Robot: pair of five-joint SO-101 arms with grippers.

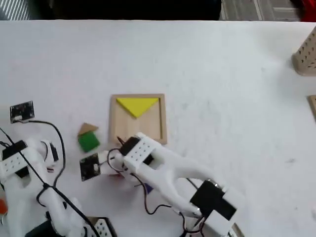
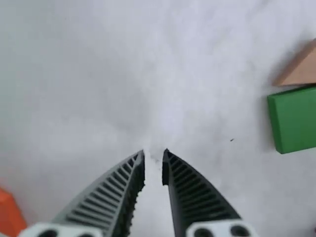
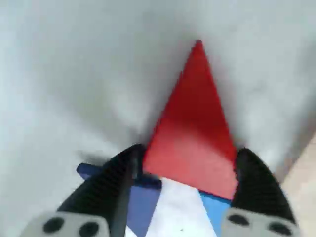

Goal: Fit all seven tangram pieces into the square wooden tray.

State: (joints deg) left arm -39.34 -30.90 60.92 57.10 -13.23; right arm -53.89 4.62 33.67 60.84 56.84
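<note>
While the right hand [image 3: 190, 150] is clamped on the red triangle [image 3: 193, 113] across its wide end, one finger against each side, the piece sits toward the near edge of the white worktop [image 1: 222, 74], just off the near left corner of the square wooden tray [image 1: 123, 131]. A dark blue piece [image 3: 142, 203] and a lighter blue piece [image 3: 215, 210] lie just behind the triangle, between the fingers. The left hand [image 2: 153, 154] hovers over bare worktop near the left edge, fingers almost together, holding nothing. The tray holds a yellow triangle [image 1: 137, 105] against its far side. A green square [image 1: 89, 141] and a tan triangle [image 1: 88, 129] touch each other just left of the tray.
</note>
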